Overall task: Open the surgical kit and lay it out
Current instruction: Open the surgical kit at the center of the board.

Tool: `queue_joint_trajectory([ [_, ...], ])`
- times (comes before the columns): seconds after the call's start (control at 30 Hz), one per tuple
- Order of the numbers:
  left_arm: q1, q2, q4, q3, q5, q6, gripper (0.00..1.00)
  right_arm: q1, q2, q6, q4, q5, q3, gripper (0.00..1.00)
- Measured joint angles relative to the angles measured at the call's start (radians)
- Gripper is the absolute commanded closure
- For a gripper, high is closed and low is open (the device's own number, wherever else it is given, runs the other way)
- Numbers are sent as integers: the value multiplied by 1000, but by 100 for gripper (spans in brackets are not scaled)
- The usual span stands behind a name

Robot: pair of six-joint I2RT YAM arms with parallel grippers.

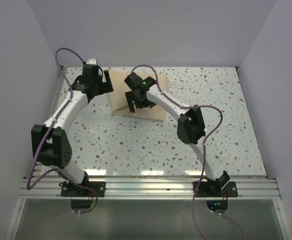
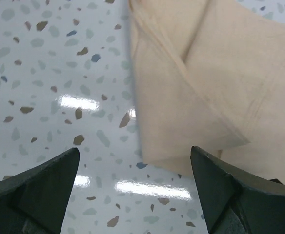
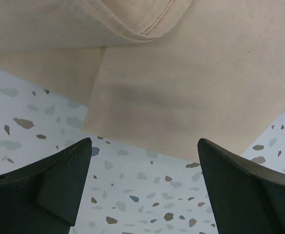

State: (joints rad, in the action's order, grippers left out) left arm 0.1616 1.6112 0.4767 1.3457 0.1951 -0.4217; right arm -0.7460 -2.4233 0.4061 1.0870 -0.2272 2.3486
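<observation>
Two arms reach to the upper middle of the speckled table (image 1: pixel 136 145), where the tan cloth wrap (image 1: pixel 120 97) lies folded, partly hidden under the right arm. At its left edge hangs the left gripper (image 1: pixel 104 81), and the right gripper (image 1: pixel 137 102) hangs over its near edge. Both are spread wide, holding nothing.

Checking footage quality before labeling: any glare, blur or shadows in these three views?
Top external: even light, faint reflections along the table's near edge. Left wrist: bright glare streaks on the table, cloth wrap slightly soft. Right wrist: no glare, a soft shadow across the cloth wrap.
</observation>
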Motion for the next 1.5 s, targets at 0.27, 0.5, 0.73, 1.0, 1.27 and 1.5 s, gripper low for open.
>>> queue_joint_trajectory([
  [0.27, 63, 145, -51, 79, -25, 50, 0, 3, -28, 24, -11, -19, 25, 7],
  [0.5, 65, 313, -69, 110, -95, 72, 0, -5, -107, 47, -38, -19, 59, 10],
  [0.73, 76, 478, -45, 258, -146, 89, 1, -6, -148, 67, -38, -50, 66, 67],
  [1.0, 90, 578, -35, 335, -142, 71, 40, -8, -140, 55, -38, -77, 51, 100],
  [1.27, 93, 584, -34, 341, -135, 42, 100, 77, 110, 55, -49, -168, -198, 100],
  [1.5, 69, 582, -21, 341, -113, 3, 100, 325, 450, 100, -56, -299, -476, 100],
])
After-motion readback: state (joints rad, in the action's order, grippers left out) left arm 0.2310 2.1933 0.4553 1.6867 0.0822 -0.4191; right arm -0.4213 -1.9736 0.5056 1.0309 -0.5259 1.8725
